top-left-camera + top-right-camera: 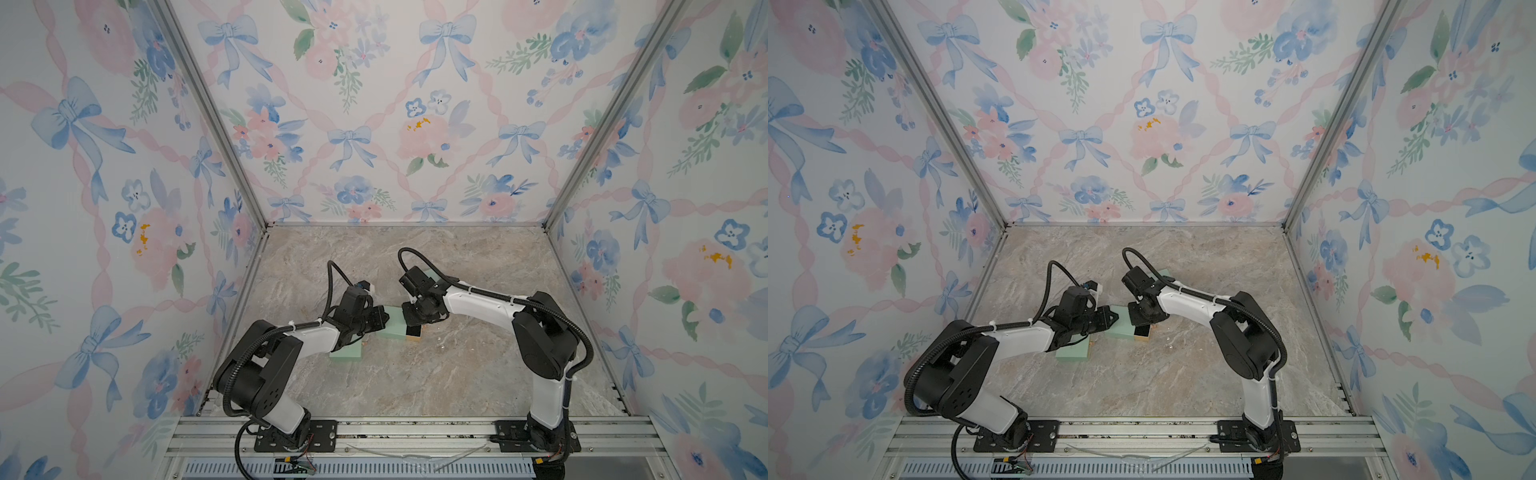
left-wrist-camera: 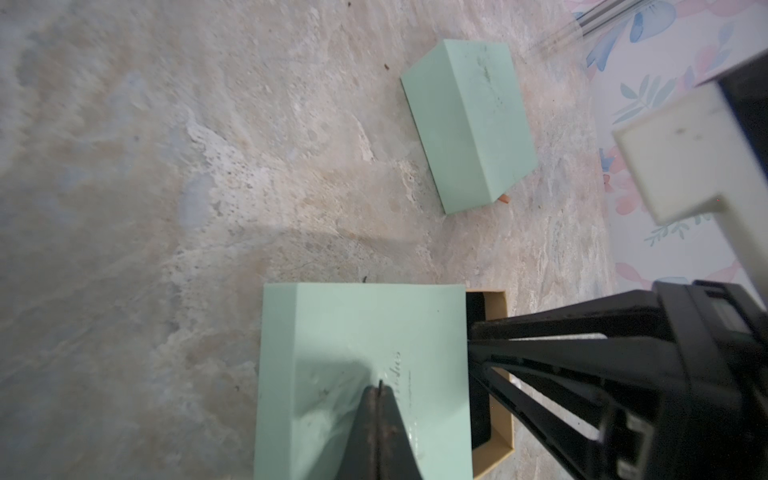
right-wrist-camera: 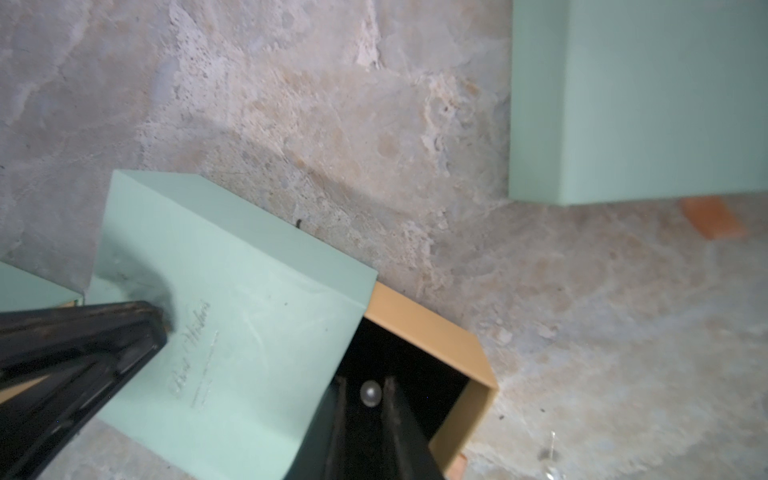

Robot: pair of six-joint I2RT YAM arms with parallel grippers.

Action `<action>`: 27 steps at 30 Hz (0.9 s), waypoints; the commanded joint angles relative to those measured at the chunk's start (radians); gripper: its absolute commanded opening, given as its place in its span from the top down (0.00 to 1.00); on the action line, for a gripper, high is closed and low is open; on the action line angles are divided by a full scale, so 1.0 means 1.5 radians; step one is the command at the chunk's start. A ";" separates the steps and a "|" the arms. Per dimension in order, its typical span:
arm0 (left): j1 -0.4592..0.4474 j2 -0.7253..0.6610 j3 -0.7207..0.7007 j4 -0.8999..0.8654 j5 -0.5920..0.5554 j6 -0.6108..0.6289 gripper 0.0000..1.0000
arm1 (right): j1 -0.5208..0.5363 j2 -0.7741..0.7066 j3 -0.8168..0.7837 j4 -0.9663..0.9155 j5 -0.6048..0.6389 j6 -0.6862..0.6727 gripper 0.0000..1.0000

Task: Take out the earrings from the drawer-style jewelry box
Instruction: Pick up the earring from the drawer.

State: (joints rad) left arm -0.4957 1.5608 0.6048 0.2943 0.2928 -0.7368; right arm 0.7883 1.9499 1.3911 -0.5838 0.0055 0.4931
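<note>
While the right gripper [image 3: 368, 395] reaches into the pulled-out tan drawer [image 3: 432, 328], its narrowly parted jaws flank one pearl earring [image 3: 369, 392]; whether they already pinch it I cannot tell. That bead looks light, hard and slippery, best squeezed across its middle. Pressed shut, the left gripper [image 2: 379, 384] rests on the green box [image 2: 353, 332]. Other earrings [image 1: 444, 346] lie on the table [image 1: 415, 382].

Enclosed by 3 walls of floral wallpaper [image 1: 374, 104] with blue bows and pink ribbons, joined by aluminium corner posts [image 1: 212, 112], above a beige marbled stone surface [image 1: 415, 374], evenly lit.
</note>
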 commanded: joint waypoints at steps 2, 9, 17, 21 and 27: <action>0.003 0.037 -0.033 -0.111 -0.032 0.015 1.00 | -0.001 0.017 0.010 -0.016 0.003 0.001 0.80; 0.003 0.035 -0.034 -0.112 -0.033 0.015 1.00 | -0.004 0.018 0.008 -0.014 0.001 0.001 0.80; 0.003 0.032 -0.034 -0.114 -0.034 0.015 1.00 | -0.011 0.010 -0.007 -0.005 -0.004 0.002 0.81; 0.002 0.032 -0.034 -0.115 -0.035 0.015 1.00 | -0.013 0.002 -0.014 0.002 -0.006 0.004 0.82; 0.003 0.032 -0.034 -0.116 -0.035 0.014 1.00 | -0.023 -0.013 -0.028 0.015 -0.015 0.008 0.82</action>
State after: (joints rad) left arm -0.4957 1.5608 0.6048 0.2943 0.2928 -0.7368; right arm 0.7692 1.9511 1.3674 -0.5663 -0.0078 0.4938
